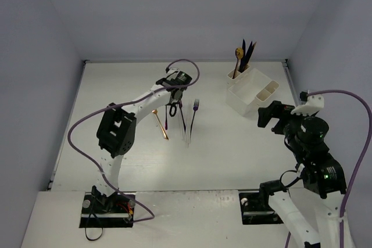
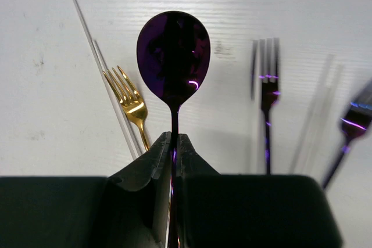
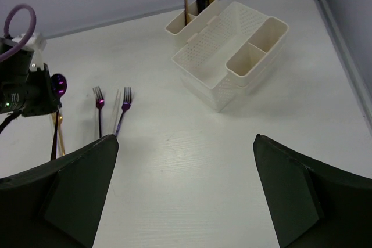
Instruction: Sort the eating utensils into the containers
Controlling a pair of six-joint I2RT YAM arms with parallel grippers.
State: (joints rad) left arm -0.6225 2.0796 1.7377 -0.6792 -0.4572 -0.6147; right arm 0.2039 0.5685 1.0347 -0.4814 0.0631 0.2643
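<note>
My left gripper is shut on the thin handle of a dark purple spoon, whose bowl stands above the fingertips. From above, this gripper hangs over the utensils lying mid-table. On the table lie a gold fork, two purple forks and clear plastic pieces. The white containers stand at the back right; one cup holds a gold spoon and dark utensils. My right gripper is open and holds nothing, over bare table in front of the containers.
Grey walls close the table at the back and both sides. A purple cable loops off the left arm. The table's near edge runs by the arm bases.
</note>
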